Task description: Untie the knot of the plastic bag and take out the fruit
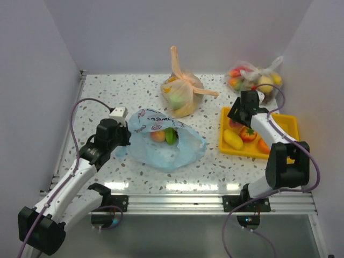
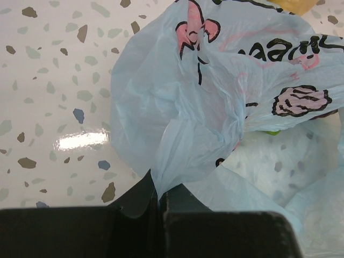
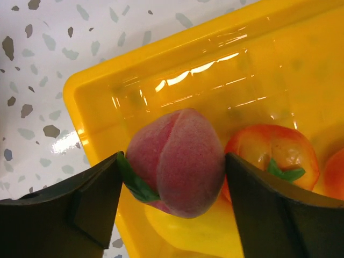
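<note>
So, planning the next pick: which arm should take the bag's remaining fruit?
Right. The left gripper pinches the bag's edge; the right gripper is open around a peach in the tray.

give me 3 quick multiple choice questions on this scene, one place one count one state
1. The peach is: A on the floor; B between the right gripper's fingers, in the yellow tray; C in a bowl.
2. Bags on the table: A one; B three; C five.
3. The left gripper is: A wide open; B holding a banana; C shut on the blue bag.
Answers: 1 B, fingers flank it in the tray; 2 B, blue bag, orange bag, clear bag; 3 C, plastic pinched between closed fingers.
</note>
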{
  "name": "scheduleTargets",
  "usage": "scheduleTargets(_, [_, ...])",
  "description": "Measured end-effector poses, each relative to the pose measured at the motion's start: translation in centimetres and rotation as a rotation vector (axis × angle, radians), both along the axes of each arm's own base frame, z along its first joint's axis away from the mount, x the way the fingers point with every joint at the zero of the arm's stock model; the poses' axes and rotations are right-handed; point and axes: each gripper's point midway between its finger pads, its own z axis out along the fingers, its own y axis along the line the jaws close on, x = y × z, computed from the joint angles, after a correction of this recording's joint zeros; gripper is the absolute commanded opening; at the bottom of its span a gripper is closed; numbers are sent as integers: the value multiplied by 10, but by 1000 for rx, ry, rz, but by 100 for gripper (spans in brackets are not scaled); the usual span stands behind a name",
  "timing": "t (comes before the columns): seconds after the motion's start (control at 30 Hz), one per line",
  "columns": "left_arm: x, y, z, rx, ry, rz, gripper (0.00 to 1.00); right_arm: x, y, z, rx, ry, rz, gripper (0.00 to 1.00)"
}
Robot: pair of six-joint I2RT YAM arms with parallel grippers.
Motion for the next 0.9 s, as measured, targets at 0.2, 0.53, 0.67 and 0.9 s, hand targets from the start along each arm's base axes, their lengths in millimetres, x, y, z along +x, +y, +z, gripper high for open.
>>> scheduleTargets(0.2, [1, 2, 1, -17, 1, -1, 0, 0, 2, 1, 4, -3, 6, 99])
scheduleTargets(0.53, [2, 1, 1, -36, 4, -11, 0, -14, 78, 113, -35, -274, 353, 98])
scheduleTargets(0.67, [2, 1, 1, -38, 4, -13, 0, -39, 143, 174, -2, -447, 608, 95])
scheduleTargets(0.9, [2, -2, 7, -54, -19, -26, 0, -102, 253, 193, 98, -510, 1026, 94])
